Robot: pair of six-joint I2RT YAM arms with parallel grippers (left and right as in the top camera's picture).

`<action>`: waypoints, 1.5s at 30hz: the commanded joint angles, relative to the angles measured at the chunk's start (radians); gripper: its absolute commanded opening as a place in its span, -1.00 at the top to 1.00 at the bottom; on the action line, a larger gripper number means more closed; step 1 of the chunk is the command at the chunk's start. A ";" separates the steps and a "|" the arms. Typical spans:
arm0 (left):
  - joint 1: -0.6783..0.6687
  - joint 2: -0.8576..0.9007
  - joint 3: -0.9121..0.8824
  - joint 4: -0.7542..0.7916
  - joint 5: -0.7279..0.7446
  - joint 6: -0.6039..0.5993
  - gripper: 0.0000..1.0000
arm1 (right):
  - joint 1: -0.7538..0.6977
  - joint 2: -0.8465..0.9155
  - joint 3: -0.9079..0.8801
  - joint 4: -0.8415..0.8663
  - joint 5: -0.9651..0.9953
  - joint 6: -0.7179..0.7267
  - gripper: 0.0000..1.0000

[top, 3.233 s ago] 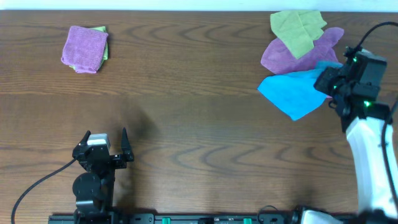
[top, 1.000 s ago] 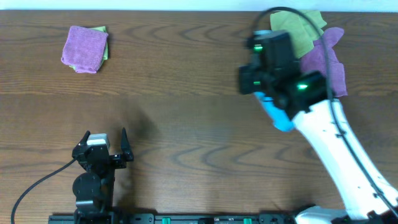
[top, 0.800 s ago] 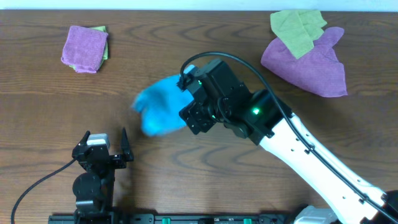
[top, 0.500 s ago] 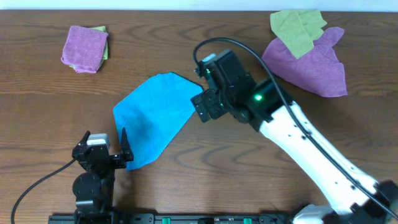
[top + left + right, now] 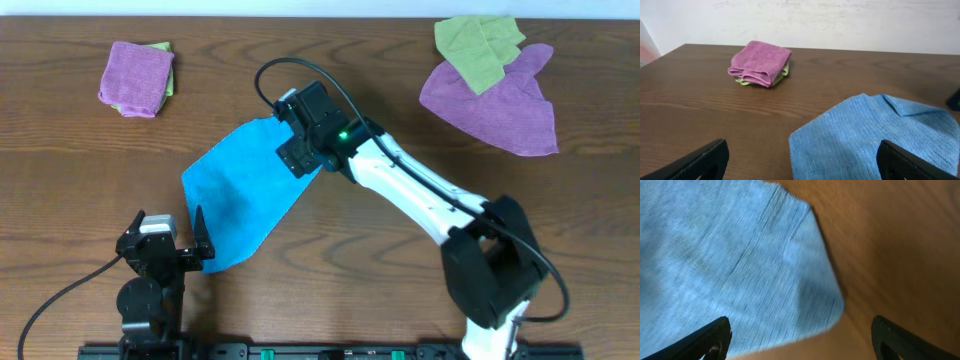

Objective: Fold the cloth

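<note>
The cloth is sky blue and lies spread flat on the table left of centre, one corner pointing to the front. My right gripper hovers over its far right corner, jaws wide open and holding nothing. In the right wrist view the cloth fills the left side, its edge running between the open fingertips. My left gripper rests open at the front left, beside the cloth's near corner. In the left wrist view the cloth lies just ahead, on the right.
A folded purple cloth lies on a yellow-green one at the far left, also seen as the purple cloth. At the far right a crumpled purple cloth lies under a yellow-green cloth. The right arm crosses the table's middle.
The right arm swept the blue cloth from the right-hand pile to left of centre and let it go. The cloth now lies flat; the open gripper has drifted to its far corner.
</note>
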 commanded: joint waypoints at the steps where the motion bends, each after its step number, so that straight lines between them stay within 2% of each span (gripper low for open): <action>1: 0.006 -0.005 -0.030 -0.011 -0.007 -0.007 -0.91 | -0.002 0.060 0.013 0.057 0.047 -0.138 -0.80; 5: 0.006 -0.005 -0.030 -0.011 -0.007 -0.007 -0.91 | 0.002 0.143 0.013 0.122 0.118 -0.275 -0.77; 9: 0.006 -0.005 -0.030 -0.011 -0.007 -0.007 -0.91 | 0.005 0.185 0.013 0.159 0.160 -0.322 -0.72; 10: 0.006 -0.005 -0.030 -0.011 -0.007 -0.007 -0.91 | 0.005 0.193 0.013 0.167 0.162 -0.325 -0.70; 13: 0.006 -0.005 -0.030 -0.011 -0.007 -0.007 -0.91 | -0.002 0.208 0.013 0.190 0.169 -0.326 -0.44; 17: 0.006 -0.005 -0.030 -0.011 -0.007 -0.007 -0.91 | 0.001 0.210 0.017 0.232 0.243 -0.323 -0.41; 23: 0.006 -0.005 -0.030 -0.011 -0.008 -0.007 -0.91 | -0.011 0.210 0.020 0.278 0.244 -0.322 -0.21; 26: 0.006 -0.005 -0.030 -0.011 -0.007 -0.007 -0.91 | -0.021 0.210 0.020 0.289 0.243 -0.305 -0.03; 28: 0.006 -0.005 -0.030 -0.011 -0.007 -0.007 -0.91 | -0.029 0.210 0.020 0.290 0.243 -0.281 0.42; 29: 0.006 -0.005 -0.030 -0.011 -0.007 -0.007 -0.91 | -0.031 0.210 0.020 0.290 0.242 -0.270 0.48; 31: 0.006 -0.005 -0.030 -0.011 -0.007 -0.007 -0.91 | -0.037 0.210 0.020 0.289 0.227 -0.262 0.43; 34: 0.006 -0.005 -0.030 -0.011 -0.007 -0.007 -0.91 | -0.039 0.210 0.020 0.286 0.210 -0.230 0.02; 37: 0.006 -0.005 -0.030 -0.011 -0.007 -0.007 -0.91 | -0.032 0.210 0.020 0.275 0.195 -0.209 -0.11; 40: 0.006 -0.005 -0.030 -0.011 -0.007 -0.007 -0.91 | -0.026 0.210 0.021 0.274 0.195 -0.183 -0.07; 41: 0.006 -0.005 -0.030 -0.011 -0.007 -0.007 -0.91 | -0.023 0.210 0.022 0.277 0.195 -0.176 0.03; 44: 0.006 -0.005 -0.030 -0.011 -0.007 -0.007 -0.91 | -0.020 0.210 0.022 0.282 0.183 -0.145 0.90; 45: 0.006 -0.005 -0.030 -0.011 -0.007 -0.007 -0.91 | -0.021 0.210 0.022 0.281 0.158 -0.138 0.97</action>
